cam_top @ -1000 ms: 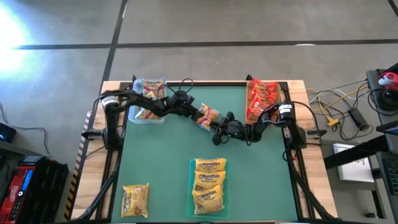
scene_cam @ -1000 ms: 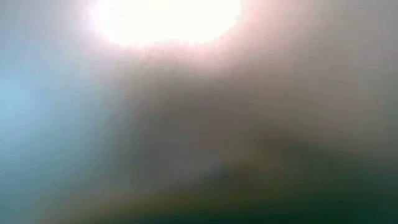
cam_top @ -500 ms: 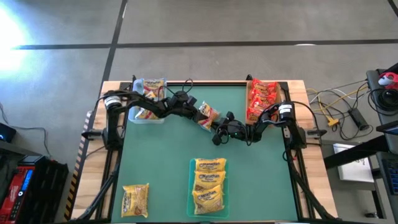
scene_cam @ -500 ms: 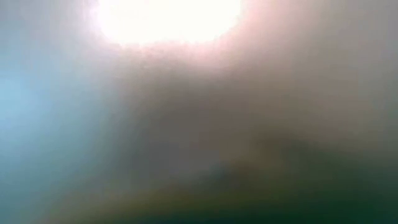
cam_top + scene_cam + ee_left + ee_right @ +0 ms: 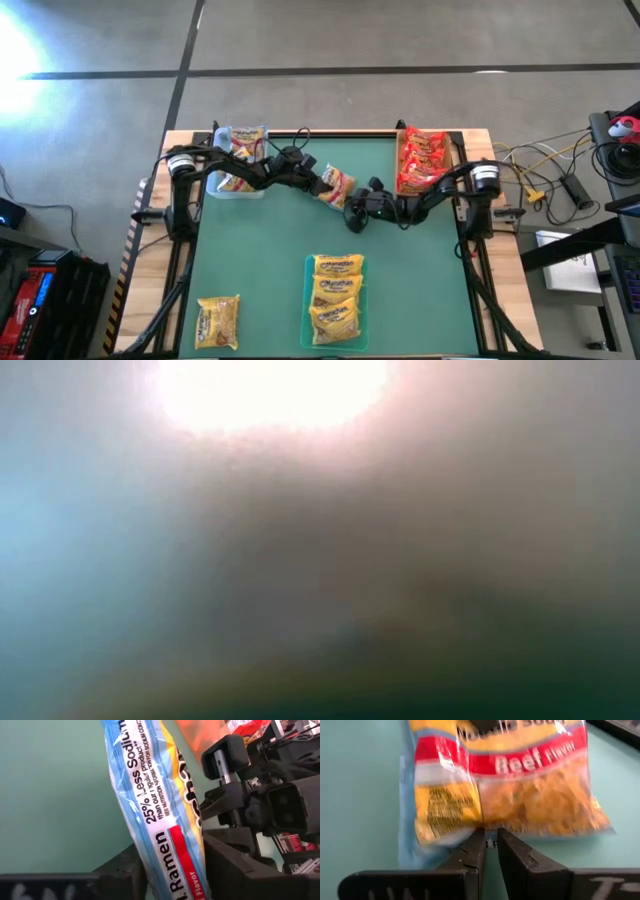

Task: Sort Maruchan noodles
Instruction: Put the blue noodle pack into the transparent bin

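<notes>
An orange-and-white ramen packet with a blue edge hangs above the table's middle, between both grippers. My left gripper reaches in from the left and is shut on it. In the left wrist view the packet shows its printed face at a slant. My right gripper comes from the right, its fingers almost together at the packet's lower seam. The right wrist view faces the packet's printed front. Other packets lie sorted in trays. My left gripper pinches the packet's end between its two fingers, which come level from the table's left. The packet is lifted clear and stands on edge beyond the fingers. My right gripper has its fingertips at the packet's bottom seam and seems to pinch that thin edge.
A clear tray with orange-and-white packets sits at the far left. A tray of red packets is at the far right. A green tray of yellow packets lies near the middle front. One loose yellow packet lies near left.
My right arm's upper part has swung toward the table's right edge, and its gripper has hardly moved. The packet has hardly moved.
</notes>
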Motion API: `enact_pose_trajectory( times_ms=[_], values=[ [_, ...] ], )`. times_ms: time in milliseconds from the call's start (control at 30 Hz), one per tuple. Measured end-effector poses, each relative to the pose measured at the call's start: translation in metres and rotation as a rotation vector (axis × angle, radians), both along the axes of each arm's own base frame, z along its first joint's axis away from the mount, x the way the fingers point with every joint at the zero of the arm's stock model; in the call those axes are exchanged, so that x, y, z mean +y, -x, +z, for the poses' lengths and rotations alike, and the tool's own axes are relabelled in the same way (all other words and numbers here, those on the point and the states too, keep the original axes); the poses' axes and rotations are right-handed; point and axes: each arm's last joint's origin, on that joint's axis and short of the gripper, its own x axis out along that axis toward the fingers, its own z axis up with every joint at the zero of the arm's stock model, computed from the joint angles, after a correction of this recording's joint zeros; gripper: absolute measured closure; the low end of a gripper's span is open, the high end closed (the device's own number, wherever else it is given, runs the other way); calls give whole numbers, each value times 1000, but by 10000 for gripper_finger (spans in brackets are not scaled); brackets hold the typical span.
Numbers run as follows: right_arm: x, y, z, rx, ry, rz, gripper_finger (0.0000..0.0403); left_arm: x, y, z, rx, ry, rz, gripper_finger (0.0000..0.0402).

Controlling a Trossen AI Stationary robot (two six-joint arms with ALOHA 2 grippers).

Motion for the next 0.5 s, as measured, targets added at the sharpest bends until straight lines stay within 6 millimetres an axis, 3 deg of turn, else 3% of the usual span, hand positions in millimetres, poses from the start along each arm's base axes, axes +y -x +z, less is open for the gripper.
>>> enact_pose_trajectory(
  times_ms=[200, 367, 500],
  values=[
    [4, 16, 21, 70, -5, 13, 360, 1, -1, 3, -23, -9, 1, 309],
    [8, 34, 33, 30, -3, 17, 360, 2, -1, 7, -47, -15, 8, 311],
    [9, 46, 35, 6, -23, 0, 360, 5, 2, 22, -89, -22, -2, 311]
  ],
)
